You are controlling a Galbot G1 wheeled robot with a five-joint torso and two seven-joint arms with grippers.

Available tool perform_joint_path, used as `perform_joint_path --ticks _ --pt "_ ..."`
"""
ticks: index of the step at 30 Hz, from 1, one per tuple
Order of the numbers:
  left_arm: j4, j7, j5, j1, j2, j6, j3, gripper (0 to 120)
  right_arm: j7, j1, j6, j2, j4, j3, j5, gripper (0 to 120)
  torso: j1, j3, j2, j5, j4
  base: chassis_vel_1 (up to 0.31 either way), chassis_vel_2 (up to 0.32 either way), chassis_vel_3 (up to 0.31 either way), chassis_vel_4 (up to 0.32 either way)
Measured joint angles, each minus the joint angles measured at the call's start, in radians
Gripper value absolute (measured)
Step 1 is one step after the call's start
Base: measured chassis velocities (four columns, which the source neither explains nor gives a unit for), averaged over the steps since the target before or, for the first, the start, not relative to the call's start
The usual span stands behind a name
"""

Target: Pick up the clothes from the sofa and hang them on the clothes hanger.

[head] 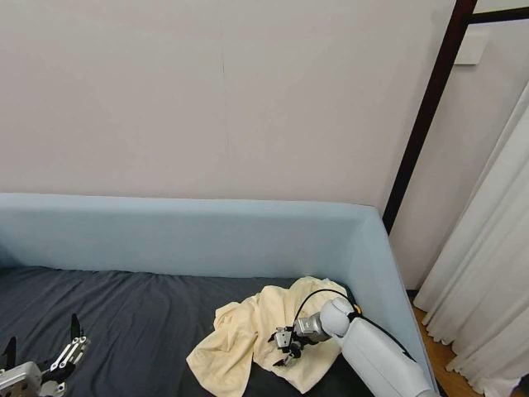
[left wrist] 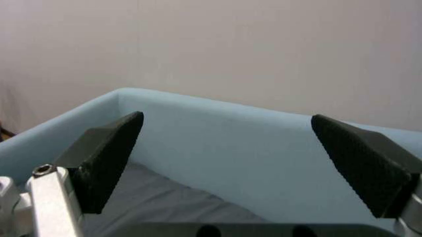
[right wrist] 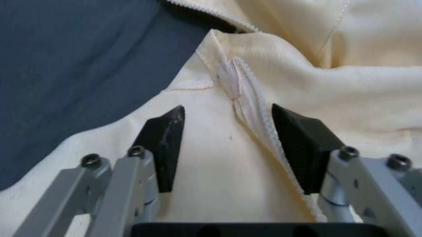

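**Right gripper spread over the yellow garment on the sofa**

In the lower centre of the head view, a pale yellow garment (head: 235, 335) is seen lying crumpled on the dark seat cushion (head: 124, 306) of the light blue sofa (head: 182, 236), close to the sofa's right-hand end. The right gripper (head: 285, 343) is lowered onto the garment's middle, its arm entering from the lower right corner. In the right wrist view, the right gripper (right wrist: 228, 112) is shown spread apart and grasping nothing, with a raised, stitched fold of the garment (right wrist: 369, 89) lying between its black pads (right wrist: 168, 143). The pads appear to rest on the cloth, though contact cannot be confirmed.

The left gripper (head: 42, 331) is held in the lower left corner of the head view, above bare cushion and well apart from the garment. In the left wrist view, the left gripper (left wrist: 228, 118) is seen wide apart and empty, facing the sofa's backrest (left wrist: 218, 148).
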Motion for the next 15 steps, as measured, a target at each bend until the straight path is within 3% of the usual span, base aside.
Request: perform_joint_path --ticks 15 --pt "0.013 -0.004 -0.003 -0.007 0.014 0.001 0.006 100 0.045 -0.01 0.032 0.02 -0.001 0.039 -0.131 0 0.0 0.0 0.0 0.0 0.0001 0.0 0.0 0.0 0.0"
